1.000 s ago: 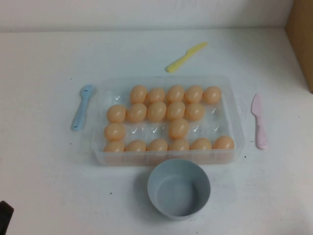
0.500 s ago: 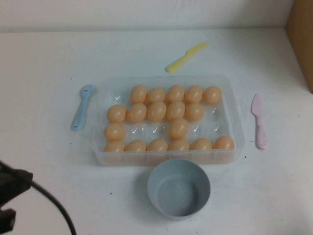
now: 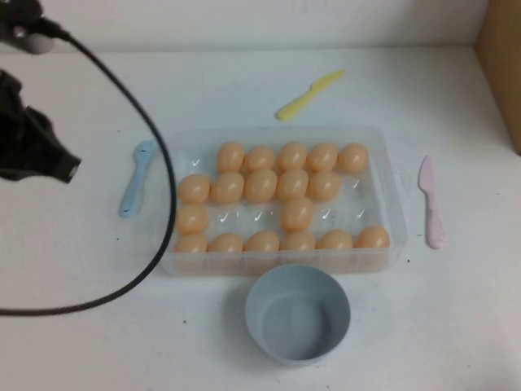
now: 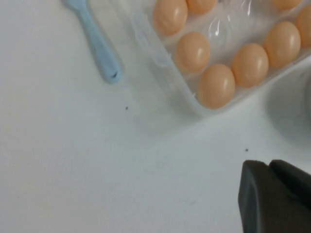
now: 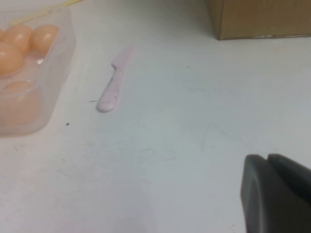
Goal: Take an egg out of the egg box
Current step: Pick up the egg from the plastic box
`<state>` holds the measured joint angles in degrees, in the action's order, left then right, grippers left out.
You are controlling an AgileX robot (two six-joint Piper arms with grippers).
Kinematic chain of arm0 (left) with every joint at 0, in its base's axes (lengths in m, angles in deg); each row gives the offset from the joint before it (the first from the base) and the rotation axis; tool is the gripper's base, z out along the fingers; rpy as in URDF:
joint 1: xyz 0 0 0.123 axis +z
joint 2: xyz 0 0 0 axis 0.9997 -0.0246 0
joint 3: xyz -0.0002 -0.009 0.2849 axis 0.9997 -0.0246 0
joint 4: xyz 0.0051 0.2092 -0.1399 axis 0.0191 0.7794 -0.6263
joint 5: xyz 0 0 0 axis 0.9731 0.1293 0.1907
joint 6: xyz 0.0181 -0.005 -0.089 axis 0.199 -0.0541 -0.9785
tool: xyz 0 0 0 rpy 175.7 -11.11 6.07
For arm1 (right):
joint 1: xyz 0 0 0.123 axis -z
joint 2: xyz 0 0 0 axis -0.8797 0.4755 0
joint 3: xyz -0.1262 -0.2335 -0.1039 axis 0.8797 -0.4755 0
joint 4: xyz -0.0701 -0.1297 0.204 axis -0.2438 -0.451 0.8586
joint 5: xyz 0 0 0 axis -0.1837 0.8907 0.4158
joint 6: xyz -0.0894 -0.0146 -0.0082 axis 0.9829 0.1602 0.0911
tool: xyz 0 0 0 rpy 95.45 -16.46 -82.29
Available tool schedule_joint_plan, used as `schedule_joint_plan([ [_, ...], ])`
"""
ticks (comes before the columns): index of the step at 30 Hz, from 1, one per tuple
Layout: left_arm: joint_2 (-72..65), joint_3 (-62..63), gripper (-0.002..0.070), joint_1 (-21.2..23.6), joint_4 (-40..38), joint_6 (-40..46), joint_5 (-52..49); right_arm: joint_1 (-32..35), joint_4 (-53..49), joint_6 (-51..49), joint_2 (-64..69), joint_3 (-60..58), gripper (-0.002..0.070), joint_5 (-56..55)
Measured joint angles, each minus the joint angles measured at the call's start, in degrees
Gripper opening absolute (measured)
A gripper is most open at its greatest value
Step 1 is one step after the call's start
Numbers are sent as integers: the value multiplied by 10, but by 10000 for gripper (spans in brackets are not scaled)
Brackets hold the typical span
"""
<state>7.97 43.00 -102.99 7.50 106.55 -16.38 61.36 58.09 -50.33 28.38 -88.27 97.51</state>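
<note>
High view. Table (image 3: pixel 89 342): white, carries everything. Egg box (image 3: pixel 396 220): clear tray at centre, long side across the view, holding peach-orange eggs in four rows, several cups bare. Egg (image 3: pixel 297 213): sits alone in the middle of the third row, with bare cups on both sides. Bowl (image 3: pixel 298 312): grey-blue, round, just in front of the box's near wall. Blue fork (image 3: pixel 135 179): flat on the table just left of the box. Pink knife (image 3: pixel 431 202): right of the box, apart from it. Yellow knife (image 3: pixel 308 94): behind the box, lying at an angle. Cardboard box (image 3: pixel 501 65): at the far right edge. Left tool (image 3: pixel 37 155): dark, raised over the table's left side, left of the fork; a black cable loops from it across the box's left end. Whether it is spread or pressed together, cannot tell.

Left wrist view. Left tool (image 4: pixel 274 196): only a dark part shows at one corner, above bare table; state cannot be told. A corner of the egg box (image 4: pixel 146 41) with eggs, and the blue fork (image 4: pixel 95 41) beside it.

Right wrist view. Right tool (image 5: pixel 277 194): dark part at one corner, over bare table well away from the box; state cannot be told. Pink knife (image 5: pixel 115 82) lies between the egg box (image 5: pixel 53 68) and the cardboard box (image 5: pixel 257 17).
</note>
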Motion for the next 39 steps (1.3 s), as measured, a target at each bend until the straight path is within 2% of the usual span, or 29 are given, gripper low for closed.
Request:
schedule_joint_plan([
  [8, -150, 115, -5, -97, 21, -22, -1, 0, 0, 0, 0, 0, -17, 0],
  [13, -242, 162, 1, -116, 31, -18, -1, 0, 0, 0, 0, 0, -17, 0],
  [16, -288, 181, 64, -119, 34, -7, 0, 0, 0, 0, 0, 0, -17, 0],
  [18, -310, 191, 158, -122, 38, 2, 1, 0, 0, 0, 0, 0, -17, 0],
  [22, -339, 207, 398, -124, 45, 10, 4, 0, 0, 0, 0, 0, -17, 0],
  [24, -347, 208, 455, -124, 49, 13, 5, 0, 0, 0, 0, 0, -17, 0],
  [28, -366, 208, 495, -124, 51, 21, 22, 0, 0, 0, 0, 0, -17, 0],
  [39, -423, 208, 503, -124, 43, 36, 116, 0, 0, 0, 0, 0, -17, 0],
])
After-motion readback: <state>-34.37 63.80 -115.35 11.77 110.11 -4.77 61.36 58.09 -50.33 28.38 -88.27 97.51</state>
